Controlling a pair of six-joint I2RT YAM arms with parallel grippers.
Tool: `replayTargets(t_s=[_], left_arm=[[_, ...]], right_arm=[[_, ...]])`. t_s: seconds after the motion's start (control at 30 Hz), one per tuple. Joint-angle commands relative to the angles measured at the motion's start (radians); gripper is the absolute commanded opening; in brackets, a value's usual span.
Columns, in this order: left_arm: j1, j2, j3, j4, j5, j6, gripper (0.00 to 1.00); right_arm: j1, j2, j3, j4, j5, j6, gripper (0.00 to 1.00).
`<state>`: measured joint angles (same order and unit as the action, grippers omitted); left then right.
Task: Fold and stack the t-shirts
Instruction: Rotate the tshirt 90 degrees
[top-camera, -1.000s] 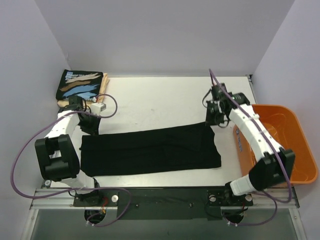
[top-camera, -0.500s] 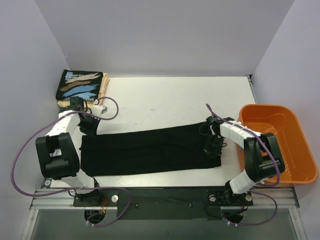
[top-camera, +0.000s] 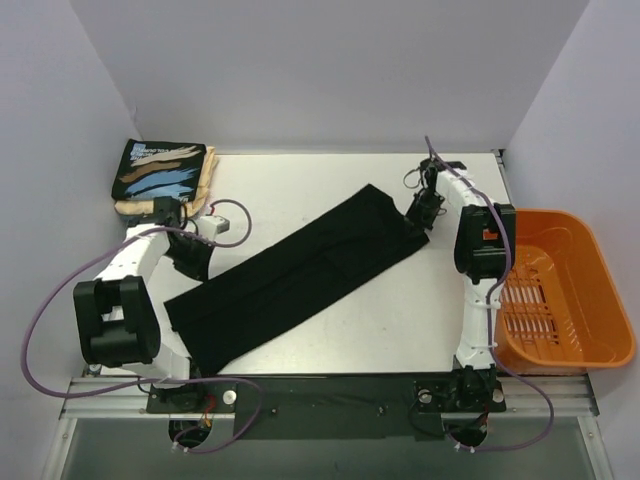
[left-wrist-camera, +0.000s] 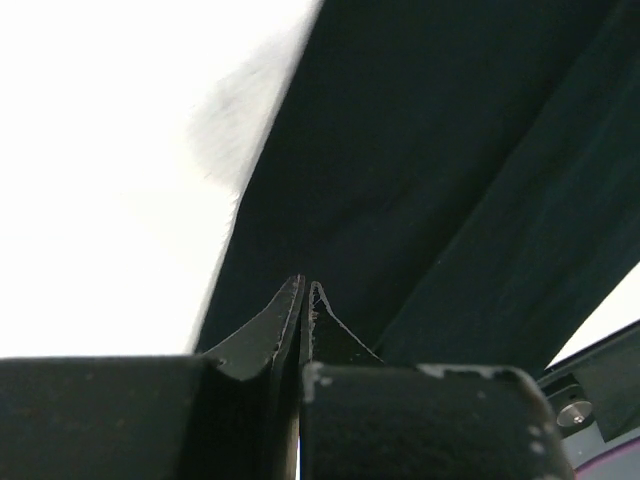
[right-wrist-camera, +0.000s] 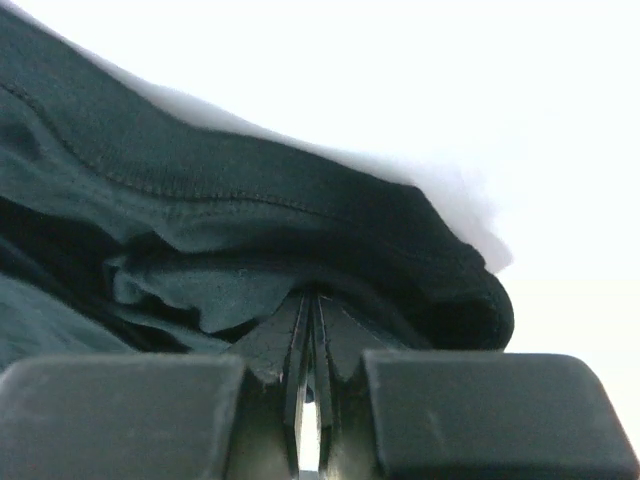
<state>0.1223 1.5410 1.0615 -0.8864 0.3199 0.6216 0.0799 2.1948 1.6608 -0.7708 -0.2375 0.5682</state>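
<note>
cloth first: a plain black short-sleeved t-shirt (top-camera: 300, 270), folded into a long narrow band, lies slantwise across the white tabletop (top-camera: 290, 190), its low end near the left arm's base and its high end up by the far right. the right pincer (top-camera: 418, 212) is clamped tight on that far end; from its wrist camera the fingers meet with a bunch of hemmed black fabric caught between them. the left pincer (top-camera: 195, 262) sits at the band's upper edge towards the near-left end, its fingers (left-wrist-camera: 285, 320) drawn together to a bare sliver right over the dark cloth, though i can't tell whether any fabric is nipped between them. off in the far left corner a folded black t-shirt with blue, tan and white brush-stroke print (top-camera: 160, 170) rests on a folded cream t-shirt (top-camera: 207, 182). an orange plastic basket (top-camera: 575, 225) stands at the right edge.
</note>
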Motion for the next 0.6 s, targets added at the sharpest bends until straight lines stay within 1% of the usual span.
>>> replayTargets(t_s=[0.0,0.03,0.07,0.1,0.13,0.17,0.2,0.23,0.27,0.3,0.37,0.47,0.5,0.57], left_arm=[[-0.113,-0.027,0.019,-0.040,0.051,-0.019,0.05],[-0.148,-0.024,0.017,-0.040,0.044,-0.022,0.06],[-0.177,-0.019,0.018,-0.048,0.044,-0.025,0.06],[-0.188,-0.007,0.023,-0.049,0.057,-0.036,0.07],[-0.203,0.002,0.034,-0.062,0.077,-0.042,0.08],[-0.208,0.020,0.041,-0.063,0.080,-0.046,0.10],[-0.220,0.027,0.045,-0.054,0.077,-0.062,0.11],[-0.225,0.043,0.048,-0.049,0.077,-0.065,0.15],[-0.237,0.048,0.048,-0.039,0.077,-0.066,0.17],[-0.245,0.060,0.048,-0.031,0.076,-0.069,0.22],[-0.266,0.076,0.054,-0.017,0.080,-0.077,0.27],[-0.291,0.100,0.066,-0.014,0.091,-0.086,0.28],[-0.293,0.105,0.072,-0.016,0.097,-0.088,0.28],[-0.286,0.110,0.071,-0.008,0.090,-0.095,0.29]], right_arm=[[-0.009,0.213,0.359,-0.044,0.037,0.002,0.00],[-0.011,0.255,0.479,-0.048,0.030,0.018,0.00],[-0.020,0.332,0.535,-0.056,0.021,0.033,0.00],[-0.032,0.395,0.638,-0.056,-0.018,0.067,0.00],[-0.037,0.431,0.687,-0.035,-0.046,0.105,0.00],[-0.049,0.485,0.749,-0.016,-0.110,0.119,0.00],[-0.051,0.505,0.802,0.022,-0.126,0.155,0.00],[-0.057,0.528,0.818,0.045,-0.147,0.168,0.00],[-0.060,0.534,0.811,0.123,-0.161,0.189,0.00],[-0.065,0.533,0.800,0.199,-0.166,0.206,0.00],[-0.075,0.542,0.792,0.275,-0.164,0.257,0.00],[-0.077,0.580,0.852,0.359,-0.181,0.329,0.00],[-0.104,0.594,0.866,0.398,-0.190,0.335,0.00],[-0.106,0.602,0.886,0.448,-0.192,0.352,0.00]])
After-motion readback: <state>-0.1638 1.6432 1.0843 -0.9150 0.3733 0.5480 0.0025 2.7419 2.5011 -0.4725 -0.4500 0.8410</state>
